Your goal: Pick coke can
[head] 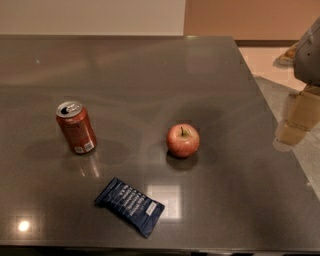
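Dark glossy tabletop (150,75) holds the red-orange cylindrical coke can (76,127) upright at left, standing apart from everything else, so likely easy to approach. The gripper (292,122), seemingly the tan shape at far right, hangs well apart; I cannot tell its state.

Likely an office kitchenette: dark polished tabletop (150,75) bearing a can (76,127), apple (183,140) and bar (130,206), pale wall (95,15) behind; claw (295,117) at right edge.
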`<state>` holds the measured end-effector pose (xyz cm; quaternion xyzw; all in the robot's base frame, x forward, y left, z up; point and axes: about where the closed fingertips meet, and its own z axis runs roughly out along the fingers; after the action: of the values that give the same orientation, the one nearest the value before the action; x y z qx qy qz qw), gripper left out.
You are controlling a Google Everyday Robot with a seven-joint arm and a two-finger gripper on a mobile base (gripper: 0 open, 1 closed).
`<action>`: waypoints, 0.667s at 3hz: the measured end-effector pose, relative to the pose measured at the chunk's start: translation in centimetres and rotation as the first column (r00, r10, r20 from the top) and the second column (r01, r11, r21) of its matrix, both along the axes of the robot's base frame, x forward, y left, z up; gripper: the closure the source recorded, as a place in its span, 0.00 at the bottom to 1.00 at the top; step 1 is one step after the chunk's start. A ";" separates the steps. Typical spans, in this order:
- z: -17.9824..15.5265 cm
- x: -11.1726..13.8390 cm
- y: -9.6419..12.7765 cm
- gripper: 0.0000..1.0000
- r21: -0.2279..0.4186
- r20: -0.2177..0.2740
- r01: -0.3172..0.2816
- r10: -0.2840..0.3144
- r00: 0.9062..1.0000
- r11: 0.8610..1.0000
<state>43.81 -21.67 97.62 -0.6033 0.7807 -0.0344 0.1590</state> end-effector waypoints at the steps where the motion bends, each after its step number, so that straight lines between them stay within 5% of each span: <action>1: 0.0 0.0 0.0 0.00 0.000 0.000 0.000 0.000 1.000 1.000; 2: 0.3 0.0 0.2 0.00 0.013 0.006 -0.007 0.007 1.000 1.000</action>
<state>43.86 -21.48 97.95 -0.6049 0.7783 -0.0304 0.1652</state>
